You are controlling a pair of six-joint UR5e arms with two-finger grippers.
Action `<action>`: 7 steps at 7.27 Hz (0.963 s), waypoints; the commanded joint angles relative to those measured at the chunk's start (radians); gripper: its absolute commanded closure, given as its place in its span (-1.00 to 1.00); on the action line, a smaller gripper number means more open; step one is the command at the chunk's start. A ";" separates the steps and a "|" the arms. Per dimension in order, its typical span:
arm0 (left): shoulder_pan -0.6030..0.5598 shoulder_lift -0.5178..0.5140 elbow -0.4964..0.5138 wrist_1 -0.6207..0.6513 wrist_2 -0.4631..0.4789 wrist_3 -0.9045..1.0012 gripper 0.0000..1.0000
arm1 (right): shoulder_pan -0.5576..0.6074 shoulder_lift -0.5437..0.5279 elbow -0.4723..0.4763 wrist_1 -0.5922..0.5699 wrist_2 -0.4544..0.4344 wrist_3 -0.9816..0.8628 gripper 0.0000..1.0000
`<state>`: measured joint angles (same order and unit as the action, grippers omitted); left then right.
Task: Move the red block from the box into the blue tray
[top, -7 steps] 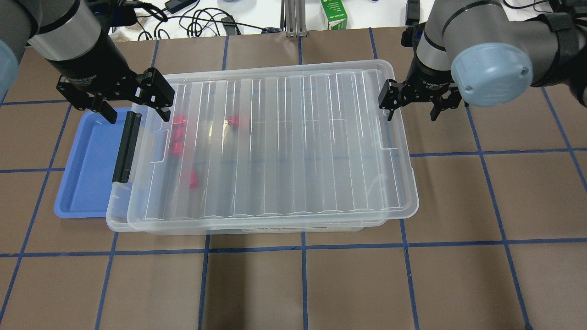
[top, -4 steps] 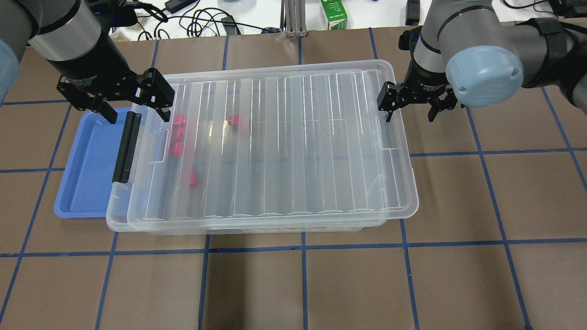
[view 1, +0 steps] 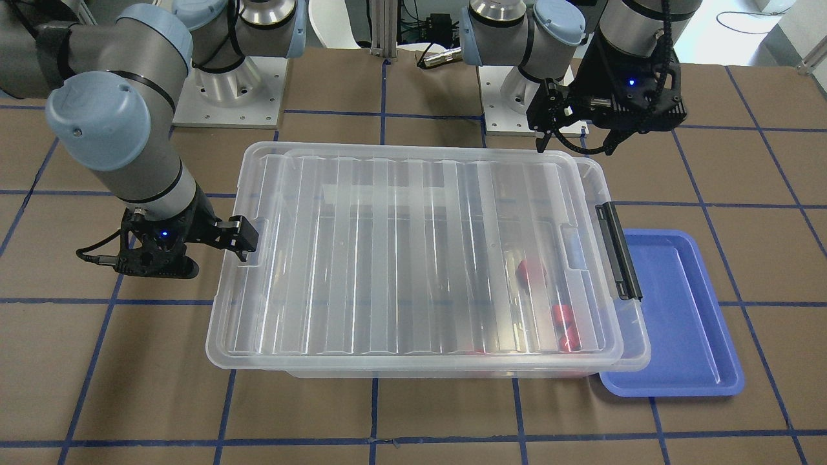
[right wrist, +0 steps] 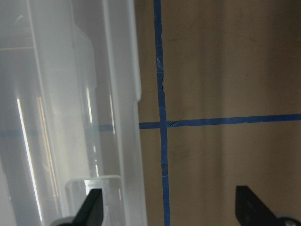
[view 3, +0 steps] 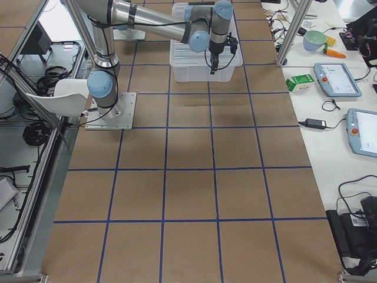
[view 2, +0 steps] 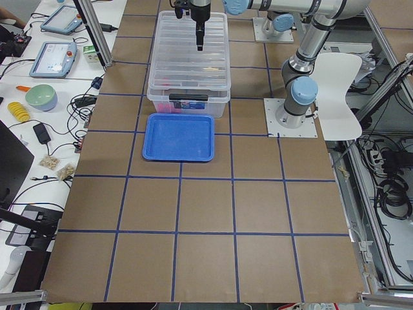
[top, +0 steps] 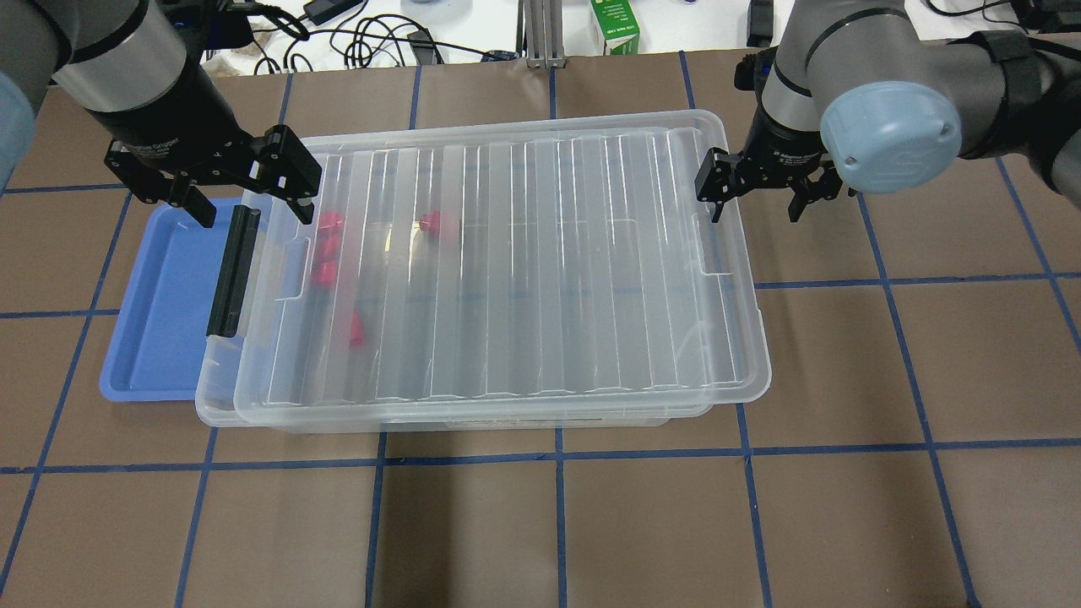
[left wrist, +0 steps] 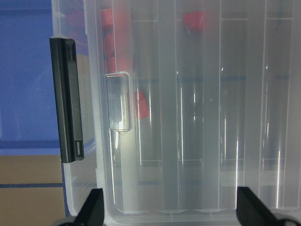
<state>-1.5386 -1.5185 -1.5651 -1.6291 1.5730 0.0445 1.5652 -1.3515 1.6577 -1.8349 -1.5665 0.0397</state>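
The clear box [top: 540,253] lies mid-table with its ribbed lid on; it also shows in the front view [view 1: 413,258]. Its black latch bar [top: 230,270] is on the left end, which overlaps the blue tray [top: 160,321]. Several red blocks show through the lid near that end, such as one block [top: 325,272] and another red block [top: 439,224]; the left wrist view shows several red blocks [left wrist: 141,104] too. My left gripper [top: 251,207] is open above the latch end. My right gripper [top: 756,211] is open and straddles the box's right rim.
A green carton [top: 615,25] and cables [top: 363,42] lie behind the table's back edge. Blue tape lines [top: 557,456] grid the brown tabletop. Tablets [view 2: 55,55] and a bowl [view 2: 40,97] sit on a side bench.
My right arm has shifted slightly, bringing the right gripper a little lower at the box's right rim. The left gripper, box and blocks have not moved.
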 commanded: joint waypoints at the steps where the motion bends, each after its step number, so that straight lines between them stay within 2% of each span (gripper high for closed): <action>1: 0.000 0.000 -0.001 0.000 -0.001 0.000 -1.00 | -0.001 0.000 0.008 -0.030 -0.003 0.002 -1.00; 7: 0.000 0.000 0.004 0.000 -0.001 0.000 -1.00 | -0.019 0.015 0.010 -0.030 -0.003 -0.001 -1.00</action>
<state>-1.5386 -1.5184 -1.5623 -1.6291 1.5734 0.0445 1.5484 -1.3414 1.6674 -1.8653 -1.5693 0.0384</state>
